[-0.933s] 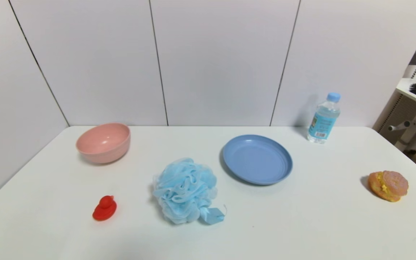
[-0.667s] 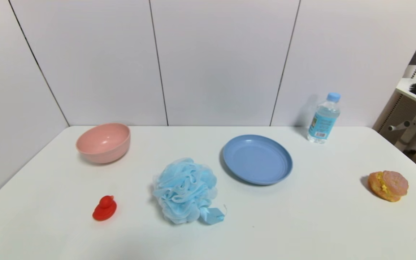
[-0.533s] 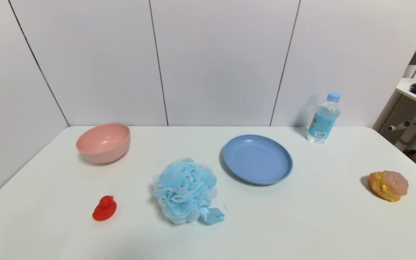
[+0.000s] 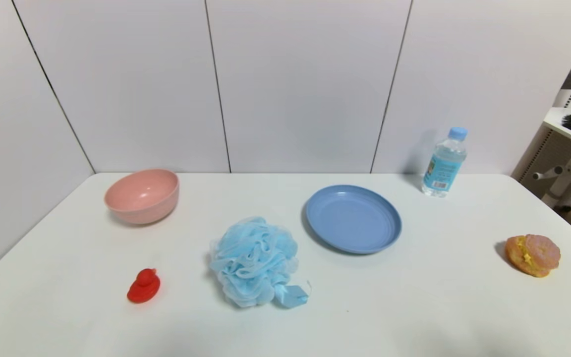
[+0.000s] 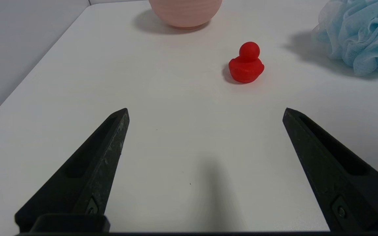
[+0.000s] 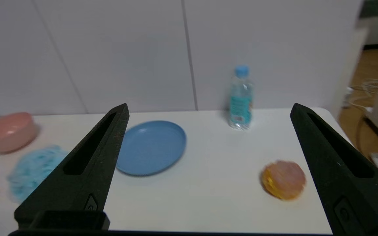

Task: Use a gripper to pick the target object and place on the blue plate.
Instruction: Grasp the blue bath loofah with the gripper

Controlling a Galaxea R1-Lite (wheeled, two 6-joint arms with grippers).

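Bath pouf [image 4: 255,263] — on table [image 4: 414,307], well apart from right pincer [image 6: 210,106].

Head view brightly lit; soft shadows cast on white flat tabletop [image 4: 414,307]; R wrist view dimmer, bkgd slightly blurred.

Bottle [image 4: 444,163] label print too small to read

Before me, my flat white bench [image 4: 439,307] carries a fluffy light blue mesh pouf [image 4: 256,263] near its centre. From the pouf, a round blue plastic plate [image 4: 354,219] lies at two o'clock, a clear blue-capped plastic bottle [image 4: 444,163] stands beyond it at two, an orange-pink toy burger [image 4: 533,255] sits at three, a small red rubbery duck [image 4: 144,286] at nine, and a round pink bowl [image 4: 142,197] at ten.
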